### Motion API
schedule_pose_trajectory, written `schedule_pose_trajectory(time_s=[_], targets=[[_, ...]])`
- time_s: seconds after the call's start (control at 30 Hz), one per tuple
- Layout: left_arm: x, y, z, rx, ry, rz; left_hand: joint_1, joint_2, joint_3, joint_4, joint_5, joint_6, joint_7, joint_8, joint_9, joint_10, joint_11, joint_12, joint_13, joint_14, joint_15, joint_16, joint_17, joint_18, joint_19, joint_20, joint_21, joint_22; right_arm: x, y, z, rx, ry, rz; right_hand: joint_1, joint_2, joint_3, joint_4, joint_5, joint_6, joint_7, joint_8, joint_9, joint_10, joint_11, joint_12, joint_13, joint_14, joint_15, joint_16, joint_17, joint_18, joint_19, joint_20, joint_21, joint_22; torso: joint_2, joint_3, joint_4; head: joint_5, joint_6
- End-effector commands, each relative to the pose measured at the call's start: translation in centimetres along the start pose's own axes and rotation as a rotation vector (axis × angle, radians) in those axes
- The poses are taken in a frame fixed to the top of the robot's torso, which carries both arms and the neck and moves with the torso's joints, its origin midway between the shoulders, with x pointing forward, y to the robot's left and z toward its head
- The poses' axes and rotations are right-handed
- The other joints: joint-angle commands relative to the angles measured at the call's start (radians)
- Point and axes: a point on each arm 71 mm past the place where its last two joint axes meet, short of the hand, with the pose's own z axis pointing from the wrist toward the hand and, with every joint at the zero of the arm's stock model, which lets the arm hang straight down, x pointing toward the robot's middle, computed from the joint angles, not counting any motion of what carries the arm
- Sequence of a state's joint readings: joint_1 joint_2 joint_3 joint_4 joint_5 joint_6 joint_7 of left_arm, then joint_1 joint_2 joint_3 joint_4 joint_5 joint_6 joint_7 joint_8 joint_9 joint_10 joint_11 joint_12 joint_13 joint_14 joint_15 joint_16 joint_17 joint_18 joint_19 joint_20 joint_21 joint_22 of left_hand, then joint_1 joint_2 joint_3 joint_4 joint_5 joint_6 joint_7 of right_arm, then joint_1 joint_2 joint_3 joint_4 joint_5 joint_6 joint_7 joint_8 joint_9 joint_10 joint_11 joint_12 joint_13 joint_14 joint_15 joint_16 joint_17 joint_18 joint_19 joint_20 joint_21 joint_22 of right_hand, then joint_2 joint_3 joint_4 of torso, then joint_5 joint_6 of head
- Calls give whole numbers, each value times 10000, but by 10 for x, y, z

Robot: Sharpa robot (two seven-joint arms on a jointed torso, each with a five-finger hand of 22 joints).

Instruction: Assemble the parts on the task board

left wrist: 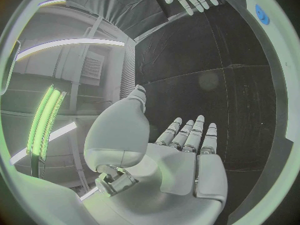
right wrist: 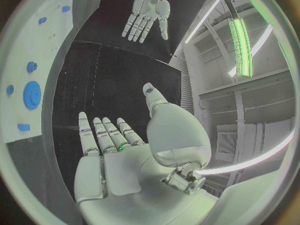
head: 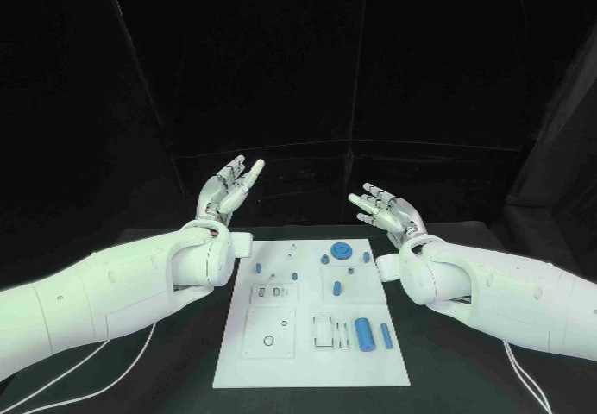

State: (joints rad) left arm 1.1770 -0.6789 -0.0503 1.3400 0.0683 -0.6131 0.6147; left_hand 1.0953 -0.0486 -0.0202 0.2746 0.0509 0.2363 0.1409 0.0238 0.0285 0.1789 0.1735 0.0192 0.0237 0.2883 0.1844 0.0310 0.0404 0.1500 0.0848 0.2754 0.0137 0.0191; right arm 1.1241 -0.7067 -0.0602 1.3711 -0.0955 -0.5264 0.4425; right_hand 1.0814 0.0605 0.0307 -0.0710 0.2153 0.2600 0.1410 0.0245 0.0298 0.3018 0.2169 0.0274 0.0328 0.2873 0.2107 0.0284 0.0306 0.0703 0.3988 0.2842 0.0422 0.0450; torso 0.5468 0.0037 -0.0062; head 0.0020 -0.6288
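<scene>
- Your robot's white many-fingered left hand [head: 229, 191] is raised above the far end of the table, fingers straight and apart, holding nothing and touching nothing.
- Its own wrist view confirms this: the left hand [left wrist: 181, 155] shows a bare palm with fingers extended side by side and the thumb standing off.
- The white many-fingered right hand [head: 388, 211] is raised opposite it, fingers spread, with nothing in its hold; the two hands are well apart.
- The right wrist view shows the right hand [right wrist: 122, 155] with the palm bare, fingers extended, thumb apart.
- The white rectangular task board [head: 311, 354] lies flat on the black table [head: 137, 371] between the two forearms, beneath and nearer the robot than both hands.
- You will see on the board a round blue disc-shaped part [head: 341, 252] near its far edge and a long blue cylinder part [head: 365, 334] lying towards its near right, with a thinner blue rod part [head: 387, 336] just beside it.
- Several smaller blue parts [head: 295, 276] are scattered over the board's far half; they are too small to make out their shapes.
- The outlined recesses on the board are faint; you cannot tell their depth.
- The board's far left corner is cut off by the left wrist.
</scene>
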Motion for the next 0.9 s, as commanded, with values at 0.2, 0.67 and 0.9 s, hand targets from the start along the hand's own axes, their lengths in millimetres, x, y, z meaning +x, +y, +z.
schedule_pose_trajectory(time_s=[0.2, 0.67, 0.9], targets=[[3, -5, 1, 528, 409, -533, 708, 129, 76, 96, 68, 447, 987, 111, 58, 425, 339, 107, 57, 885, 206, 255, 151, 90, 160, 184, 150, 59, 9, 1, 8, 63, 2158, -313, 2196, 251, 503, -1525, 58, 4396, 1246, 826, 423, 5546, 45, 1023, 403, 5691, -171, 1135, 416, 960, 3551, 31, 1109, 511, 0, 2, -2, 0, -1], [-20, -6, -3, 491, 734, -94, 2632, 244, 136, -1737, 20, 6162, 1117, 1265, 573, 7400, 284, 1601, 509, 6697, -214, 1916, 799, 361, 6502, 41, 2724, 1229, -25, 35, 23, -2180, 2015, -5477, 2198, -57, 1886, -2186, 92, 7407, 659, 861, 368, 8101, -703, 764, 289, 8655, -1086, 1213, 363, 1150, 5636, -711, 2015, 606, 361, 16, 51, -153, 29], [-18, -11, -12, 538, 1508, 9, 2610, 646, 98, -2326, 35, 7285, 762, 1250, 439, 8785, -143, 1556, 429, 8280, -715, 1990, 987, 357, 8341, -481, 2937, 1104, -22, 51, 30, -2569, 2550, -7442, 2053, -387, 2241, -2161, 92, 7851, 501, 714, 377, 8829, -929, 561, 303, 9788, -1457, 1308, 483, 1129, 6427, -1100, 2578, 804, 671, -4, 95, -185, 159]])
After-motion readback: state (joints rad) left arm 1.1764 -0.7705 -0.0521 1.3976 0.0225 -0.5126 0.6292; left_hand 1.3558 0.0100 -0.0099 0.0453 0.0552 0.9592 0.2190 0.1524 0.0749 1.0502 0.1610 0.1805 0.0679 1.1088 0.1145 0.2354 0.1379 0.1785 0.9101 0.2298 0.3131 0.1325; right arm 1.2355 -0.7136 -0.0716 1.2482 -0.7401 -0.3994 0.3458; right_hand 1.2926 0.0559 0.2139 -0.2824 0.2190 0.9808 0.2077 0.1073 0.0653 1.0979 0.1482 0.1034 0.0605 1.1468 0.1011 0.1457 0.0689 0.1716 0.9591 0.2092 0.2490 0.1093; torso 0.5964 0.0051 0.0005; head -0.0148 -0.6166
